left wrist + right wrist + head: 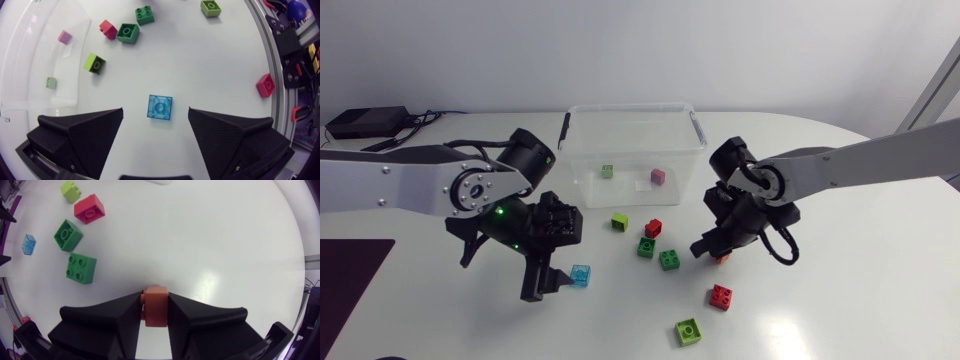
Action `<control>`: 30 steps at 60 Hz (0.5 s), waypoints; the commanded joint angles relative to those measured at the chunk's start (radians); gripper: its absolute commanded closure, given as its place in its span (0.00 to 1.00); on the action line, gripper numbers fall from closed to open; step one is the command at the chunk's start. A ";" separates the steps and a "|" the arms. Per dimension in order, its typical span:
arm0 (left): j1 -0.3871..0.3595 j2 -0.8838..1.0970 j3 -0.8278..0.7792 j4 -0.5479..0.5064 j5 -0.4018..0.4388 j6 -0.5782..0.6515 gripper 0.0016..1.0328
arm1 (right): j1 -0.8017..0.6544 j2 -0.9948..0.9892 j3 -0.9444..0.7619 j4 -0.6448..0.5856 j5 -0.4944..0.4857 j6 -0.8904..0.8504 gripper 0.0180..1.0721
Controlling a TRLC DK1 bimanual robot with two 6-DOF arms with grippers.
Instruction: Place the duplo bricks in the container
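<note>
The right tool [155,301] is clamped on an orange brick [157,314], pinched from both sides low over the surface [860,300]. That grip looks ready to carry it to the container [630,108]. The left tool [155,112] has its fingers wide apart, straddling a clear blue brick [160,107] that lies loose, lined up for a grab. A pale green brick [607,171] and a pink brick [658,177] already sit in the container. A dark green brick [668,259] and a red brick [721,296] wait among the others outside.

The head camera looks down on the whole desk [880,300] from above, while both wrist cameras face down close over it, all three sharing the translucent blue brick [581,274].
</note>
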 commanded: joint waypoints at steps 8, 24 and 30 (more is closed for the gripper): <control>-0.001 0.078 -0.036 0.001 0.002 0.069 0.07 | 0.000 -0.183 0.075 -0.094 -0.004 0.022 0.83; -0.019 0.173 -0.020 0.057 -0.012 0.080 0.07 | 0.020 -0.274 0.230 -0.136 -0.018 0.045 0.83; -0.027 0.207 -0.013 0.070 -0.012 0.081 0.08 | 0.028 -0.277 0.266 -0.129 -0.018 0.050 0.83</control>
